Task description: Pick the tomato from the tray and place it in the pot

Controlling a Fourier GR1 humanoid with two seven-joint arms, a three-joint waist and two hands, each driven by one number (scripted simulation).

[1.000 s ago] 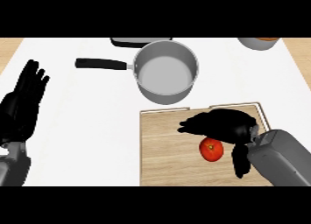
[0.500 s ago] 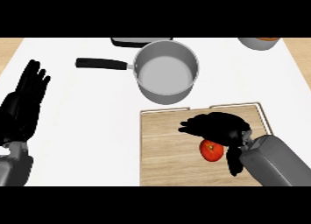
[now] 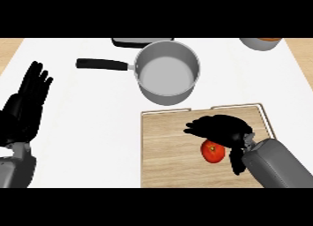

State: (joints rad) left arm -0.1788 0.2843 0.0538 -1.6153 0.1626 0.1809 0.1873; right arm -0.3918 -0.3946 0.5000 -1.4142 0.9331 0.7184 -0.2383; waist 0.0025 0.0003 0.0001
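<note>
The black right hand (image 3: 220, 130) is seen to have been lowered a little over the last second, so that it now sits closer over the red round tomato (image 3: 213, 152), while the tomato itself has not been shifted from its place on the pale wooden rectangular tray (image 3: 165, 150). The hand's fingers are stretched nearly straight past the far side of the tomato and the thumb is held off its right side with a gap, so the fruit is not yet enclosed between them. The tomato has not yet been lifted. From this it may be judged that the grasp has not yet been completed and that the carry has not been started. The grey steel pot with the black handle (image 3: 165, 75) is stood on the white desk (image 3: 87, 141) just beyond the tray's far edge, with nothing in it, so a lift followed by a short move away and slightly leftward would be called for. The black left hand (image 3: 22, 110) is held open at the left edge, at rest.
</note>
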